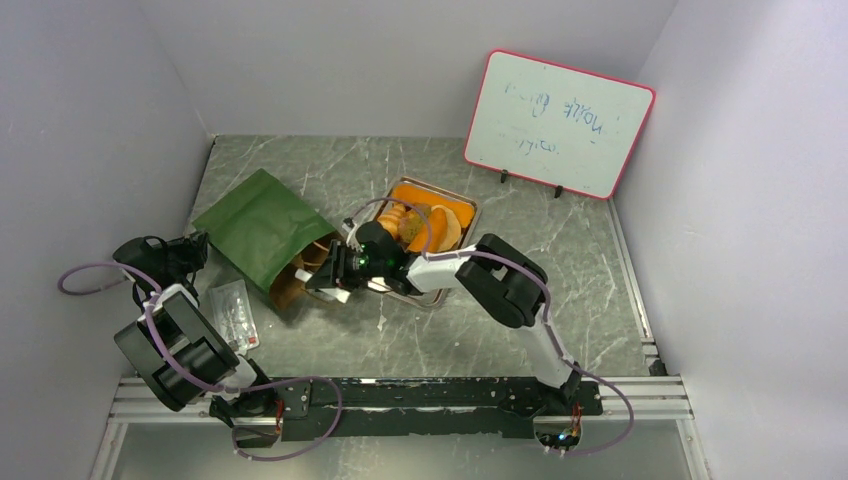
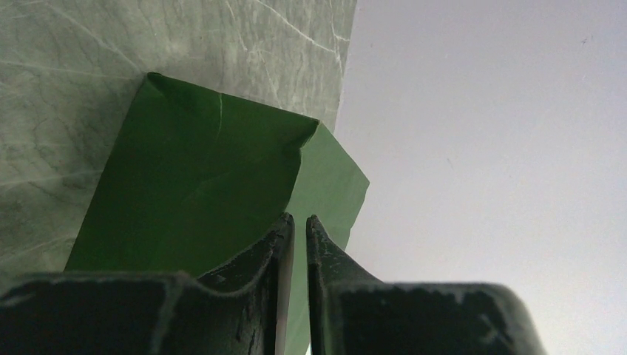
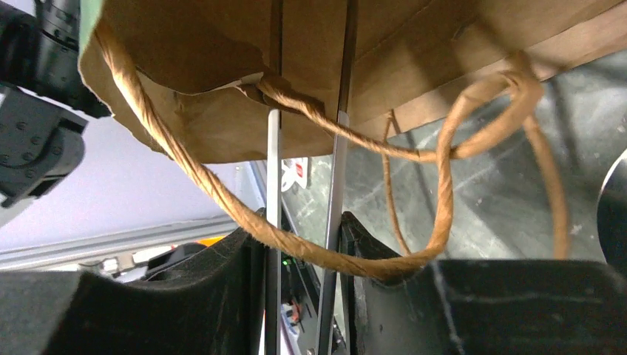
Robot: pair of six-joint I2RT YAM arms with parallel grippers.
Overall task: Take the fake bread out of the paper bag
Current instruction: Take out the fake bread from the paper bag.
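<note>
- Paper bag (image 1: 262, 228) lies sideways on bench (image 1: 420, 330); bread not visible inside, so extraction looks pending.
- Right fingers (image 3: 273, 185) narrow at its kraft rim; cannot tell if gripping.
- Left fingers (image 2: 285, 244) nearly together by closed end.

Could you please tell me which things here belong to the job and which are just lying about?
Job: paper bag, right gripper at its mouth, left gripper near its closed end, metal tray holding bread-like pieces (likely).
Lying about: plastic packet, whiteboard.
</note>
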